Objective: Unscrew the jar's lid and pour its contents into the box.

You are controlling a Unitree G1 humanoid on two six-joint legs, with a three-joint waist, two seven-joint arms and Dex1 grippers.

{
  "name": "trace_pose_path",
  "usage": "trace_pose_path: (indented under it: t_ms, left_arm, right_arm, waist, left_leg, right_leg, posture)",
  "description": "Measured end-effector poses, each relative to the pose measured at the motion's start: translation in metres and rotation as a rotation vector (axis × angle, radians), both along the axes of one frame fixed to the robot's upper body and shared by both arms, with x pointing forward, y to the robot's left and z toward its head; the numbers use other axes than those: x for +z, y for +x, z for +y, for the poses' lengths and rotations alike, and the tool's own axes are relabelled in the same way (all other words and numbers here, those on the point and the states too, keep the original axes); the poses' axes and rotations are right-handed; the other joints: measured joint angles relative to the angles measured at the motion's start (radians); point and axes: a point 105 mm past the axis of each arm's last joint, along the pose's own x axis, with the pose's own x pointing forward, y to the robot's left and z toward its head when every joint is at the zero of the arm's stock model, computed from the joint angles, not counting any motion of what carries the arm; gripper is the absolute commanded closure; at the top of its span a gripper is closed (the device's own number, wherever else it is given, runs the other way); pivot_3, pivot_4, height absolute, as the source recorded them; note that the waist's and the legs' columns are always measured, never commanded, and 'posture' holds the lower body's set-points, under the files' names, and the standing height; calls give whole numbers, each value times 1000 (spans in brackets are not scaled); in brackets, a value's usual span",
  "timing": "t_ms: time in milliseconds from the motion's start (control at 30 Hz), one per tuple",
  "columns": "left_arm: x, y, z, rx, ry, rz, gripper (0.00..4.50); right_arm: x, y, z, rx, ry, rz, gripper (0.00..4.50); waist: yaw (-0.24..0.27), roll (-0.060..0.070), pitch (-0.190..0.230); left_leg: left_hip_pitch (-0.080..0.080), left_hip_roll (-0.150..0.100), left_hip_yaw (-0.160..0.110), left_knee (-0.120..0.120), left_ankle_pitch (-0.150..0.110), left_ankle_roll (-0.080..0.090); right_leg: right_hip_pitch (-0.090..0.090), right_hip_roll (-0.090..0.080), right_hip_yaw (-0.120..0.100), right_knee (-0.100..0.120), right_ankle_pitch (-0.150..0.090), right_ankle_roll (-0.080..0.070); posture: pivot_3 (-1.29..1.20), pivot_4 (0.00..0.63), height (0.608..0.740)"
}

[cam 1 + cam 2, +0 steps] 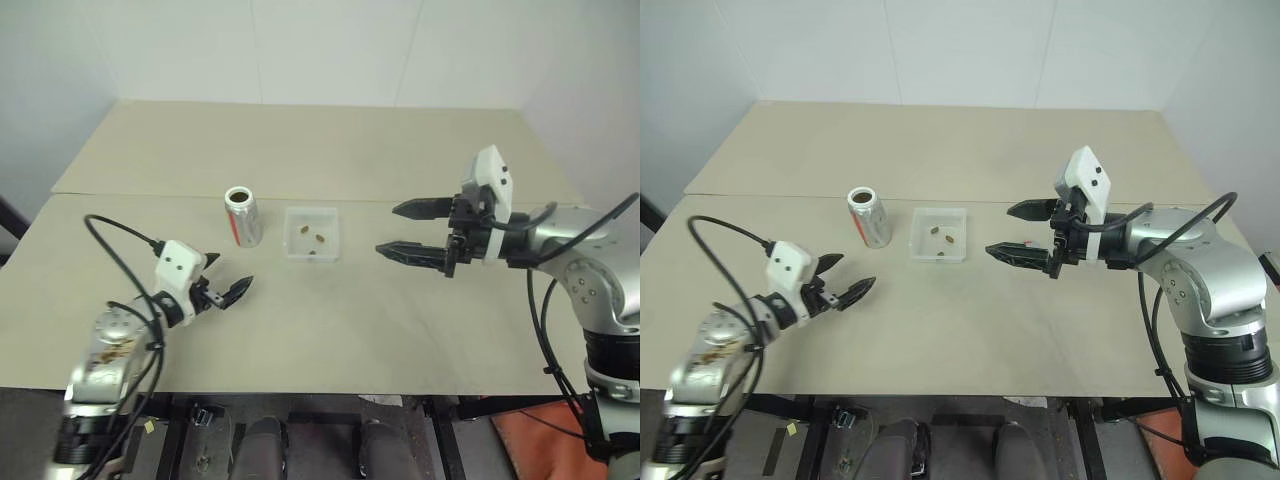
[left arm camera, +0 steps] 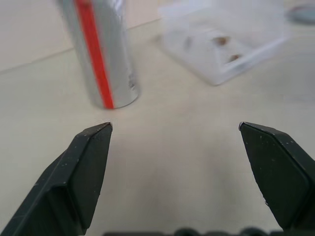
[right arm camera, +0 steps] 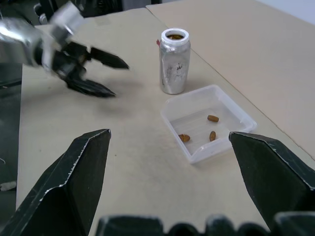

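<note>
The jar [image 1: 242, 216] stands upright on the table, silvery with a red stripe, its mouth uncovered. Just to its right sits the box [image 1: 311, 209], clear and shallow, with three small brown pieces of the contents [image 1: 320, 239] in it. My left gripper [image 1: 231, 271] hovers open and empty near the table's front, a short way in front of the jar and apart from it. My right gripper [image 1: 387, 229] hangs open and empty to the right of the box, pointing at it. A small grey round shape, apparently the lid [image 2: 300, 12], lies on the table past the box.
The beige table [image 1: 330, 330] has a seam running across behind the jar and box. White walls close it off at the back. Cables loop from both wrists over the table's front corners.
</note>
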Motion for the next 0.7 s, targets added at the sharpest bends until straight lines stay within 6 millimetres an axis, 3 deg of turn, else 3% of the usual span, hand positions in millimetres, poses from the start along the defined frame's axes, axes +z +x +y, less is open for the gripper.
trace_pose_path:
  t_ms: [167,300,700]
  left_arm:
    - [53,-28,3,-199,10,-73,23]
    - [78,-50,3,-344,55,-72,23]
    - [80,-50,-8,-421,45,-70,23]
  right_arm:
    - [-13,-8,-12,27,-76,-15,0]
    - [-10,-12,-14,52,-73,-41,0]
    - [-8,-17,-14,50,-87,-73,0]
  waist:
    - [-4,0,0]
    - [-13,0,0]
    - [-15,0,0]
  left_leg:
    - [2,0,1,-1,0,0]
    - [3,1,3,-1,0,0]
    - [4,1,7,-2,0,0]
  right_leg:
    - [0,1,1,0,0,0]
    - [1,1,1,0,0,0]
    - [1,1,2,0,-1,0]
  posture:
    - [0,150,740]
    - [0,150,740]
    - [0,150,740]
